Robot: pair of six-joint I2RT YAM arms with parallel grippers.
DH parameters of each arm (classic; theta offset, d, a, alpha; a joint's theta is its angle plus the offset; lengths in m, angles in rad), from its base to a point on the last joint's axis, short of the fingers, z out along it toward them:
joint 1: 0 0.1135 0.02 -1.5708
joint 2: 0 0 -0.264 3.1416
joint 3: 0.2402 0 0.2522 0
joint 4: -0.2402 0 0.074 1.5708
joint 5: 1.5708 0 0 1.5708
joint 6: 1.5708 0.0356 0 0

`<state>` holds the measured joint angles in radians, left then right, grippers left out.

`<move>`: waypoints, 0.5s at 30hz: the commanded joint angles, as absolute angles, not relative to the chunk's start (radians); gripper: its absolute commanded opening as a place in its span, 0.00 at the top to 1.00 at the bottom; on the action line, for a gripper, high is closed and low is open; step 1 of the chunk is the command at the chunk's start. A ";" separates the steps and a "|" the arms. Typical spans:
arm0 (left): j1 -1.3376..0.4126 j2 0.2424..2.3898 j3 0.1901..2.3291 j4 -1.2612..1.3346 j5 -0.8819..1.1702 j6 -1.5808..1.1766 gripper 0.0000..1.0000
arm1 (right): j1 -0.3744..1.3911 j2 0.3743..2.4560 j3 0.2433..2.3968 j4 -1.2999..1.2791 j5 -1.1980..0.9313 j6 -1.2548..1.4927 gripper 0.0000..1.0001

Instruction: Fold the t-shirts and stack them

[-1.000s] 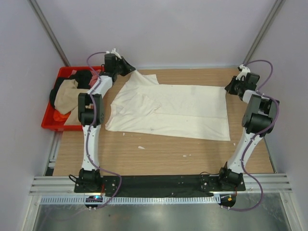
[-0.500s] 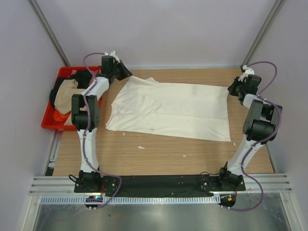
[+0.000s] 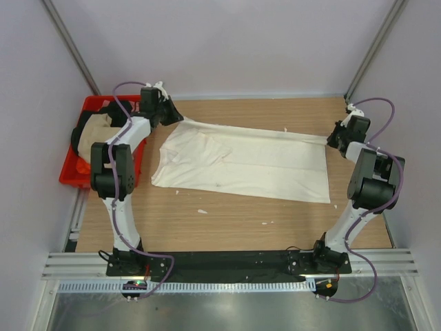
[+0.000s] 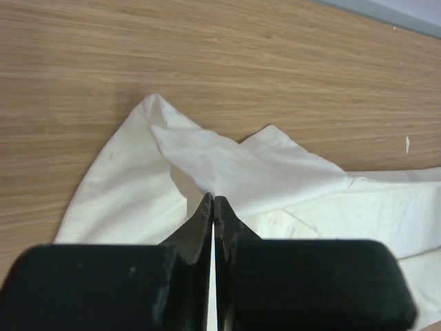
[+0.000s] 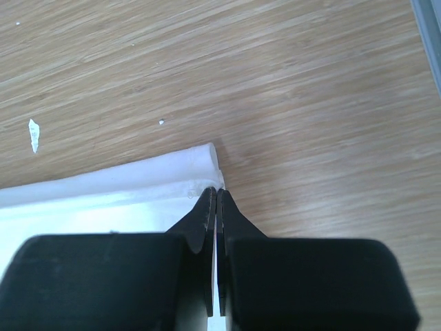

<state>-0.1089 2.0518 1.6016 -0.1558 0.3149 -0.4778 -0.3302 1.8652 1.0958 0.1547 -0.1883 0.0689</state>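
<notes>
Two corners pinched: left gripper (image 4: 213,201) and right gripper (image 5: 216,193) clamped on cream t-shirt (image 3: 248,162) | far edge now lifted taut | fold next, likely

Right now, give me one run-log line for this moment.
left tool: shut on cream t-shirt, far-left edge | right tool: shut on its far-right corner | far edge: taut between tools

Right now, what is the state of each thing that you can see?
cream t-shirt: spread out, not folded, both far corners pinched
left fingers: shut on its far left corner
right fingers: shut on its far right corner
red crate: holds other shirts, crumpled
</notes>
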 commanded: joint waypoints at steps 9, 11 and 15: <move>-0.103 1.928 1.557 -0.304 0.255 -0.396 1.00 | -0.325 1.697 1.016 0.143 -0.069 0.123 0.99; -0.103 1.908 1.531 -0.305 0.256 -0.399 1.00 | -0.325 1.690 0.999 0.133 -0.045 0.130 0.99; -0.103 1.876 1.487 -0.304 0.258 -0.399 1.00 | -0.325 1.677 0.968 0.120 -0.014 0.143 0.99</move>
